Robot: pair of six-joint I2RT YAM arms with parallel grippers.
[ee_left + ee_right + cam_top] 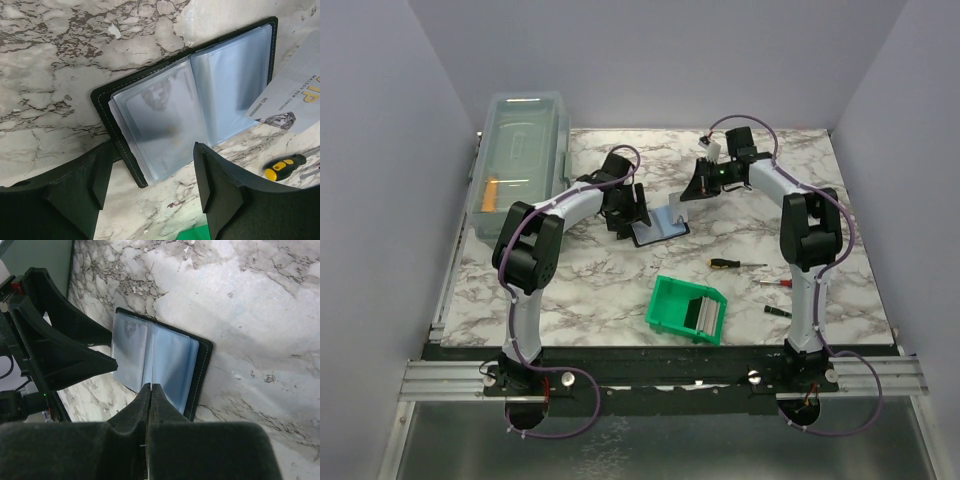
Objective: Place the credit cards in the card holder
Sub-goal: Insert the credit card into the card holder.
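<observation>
1. Insertion is the step in hand. The card holder lies open on the counter, just toward 12 o'clock from the middle of the top view. Its clear sleeves face up and its black cover is underneath.
2. At 9 o'clock of the holder, the left end effector sits low with its fingers apart and empty, one on each side of the near edge of the left page. I cannot tell whether they touch the cover.
3. At 1 o'clock of the holder hangs the right end effector, fingers pressed together. In the left wrist view a grey credit card juts in from 3 o'clock, raised over the holder's corner. It looks to be pinched edge-on between those fingers.
4. One sleeve on the left page shows a faint portrait card, so one card is probably stowed already.
5. The spare cards stand in the green bin at 6 o'clock of the holder, so the task looks only partly done.
6. The next move calls for lining the grey card's leading edge up with the mouth of a free sleeve, then sliding it in at a shallow angle. The left end effector should pin the cover so the holder does not skate.
7. The sleeves look limp, so the card may ride over a mouth instead of entering it.
</observation>
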